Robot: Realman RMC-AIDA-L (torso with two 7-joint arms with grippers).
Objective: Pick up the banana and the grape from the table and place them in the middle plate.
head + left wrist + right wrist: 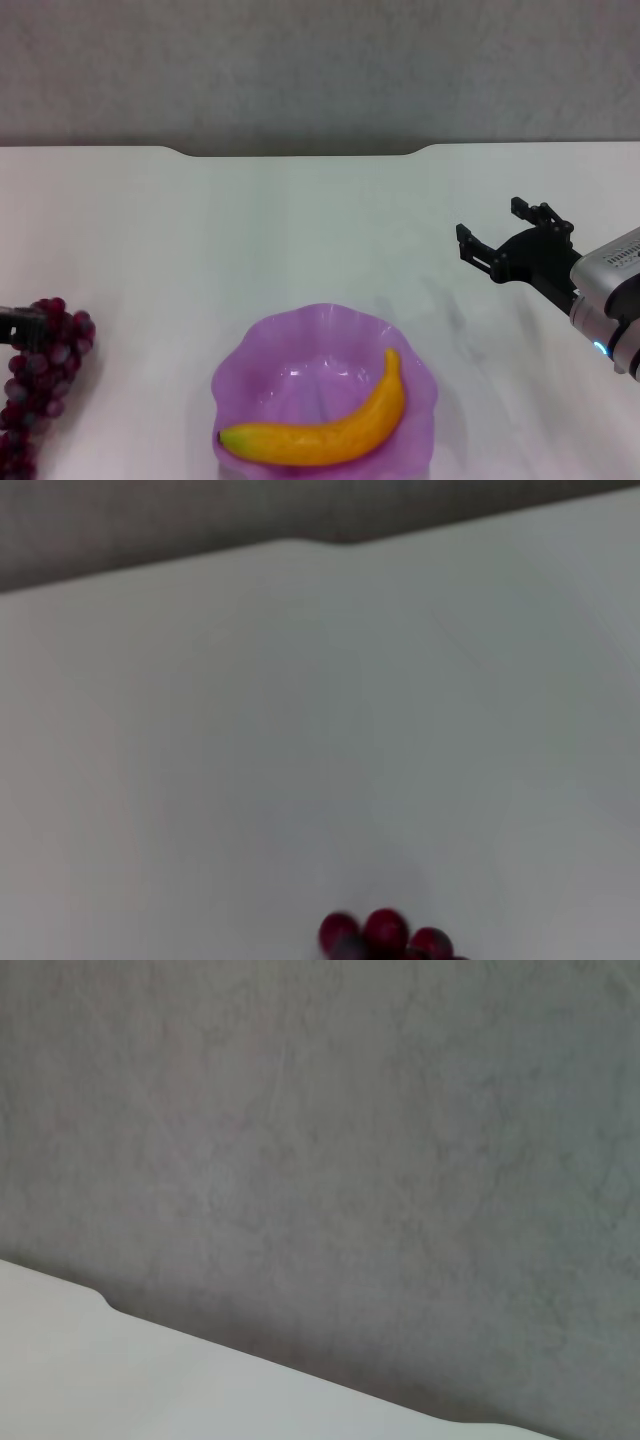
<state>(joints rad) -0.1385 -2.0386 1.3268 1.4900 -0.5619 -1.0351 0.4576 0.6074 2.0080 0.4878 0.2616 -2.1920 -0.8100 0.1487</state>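
**Grape bunch is far left, at the left hand**

Grape bunch (42, 385) is at the left edge of the worktop (300, 230), well apart from the middle plate (262, 370), which already holds the banana (330, 430). A dark part of the left hand (18, 326) touches the bunch; whether it grips, I cannot tell. The right hand (500, 235) hovers released, far right. The carry should run rightward to the plate.
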